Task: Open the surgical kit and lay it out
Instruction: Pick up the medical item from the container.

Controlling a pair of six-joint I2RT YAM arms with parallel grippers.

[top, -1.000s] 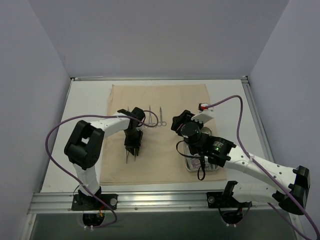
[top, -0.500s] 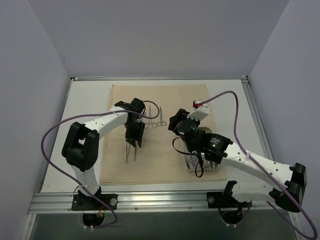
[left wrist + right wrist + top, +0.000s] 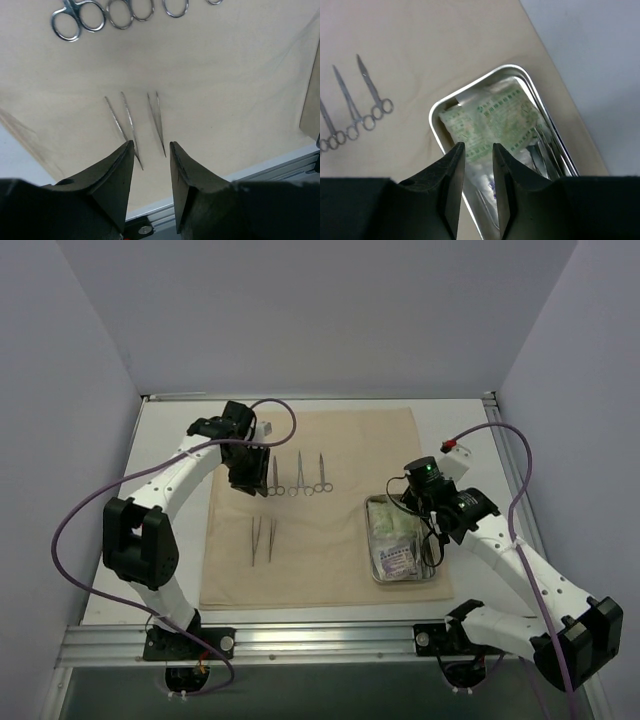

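The beige cloth (image 3: pixel 320 540) of the surgical kit lies spread flat. Four ring-handled clamps (image 3: pixel 298 476) lie in a row on its far half, and two tweezers (image 3: pixel 262 540) lie below them. The steel tray (image 3: pixel 368 540) sits on the cloth's right side with pale packets (image 3: pixel 395 537) inside. My left gripper (image 3: pixel 247 483) hovers over the leftmost clamp. In the left wrist view it (image 3: pixel 151 150) is open and empty, above the tweezers (image 3: pixel 140 122). My right gripper (image 3: pixel 418 512) hangs over the tray (image 3: pixel 434 126). Its jaws (image 3: pixel 479 150) stand narrowly open above the packets (image 3: pixel 495 117), holding nothing.
White table surface borders the cloth on the left (image 3: pixel 170 490) and right (image 3: pixel 480 460). A metal rail (image 3: pixel 300 645) runs along the near edge. Grey walls close in the far side and both flanks. Purple cables loop off both arms.
My left gripper has drawn back to the far left, leaving the tweezers on the cloth. My right arm has swung right, uncovering the tray, and its jaws have narrowed.
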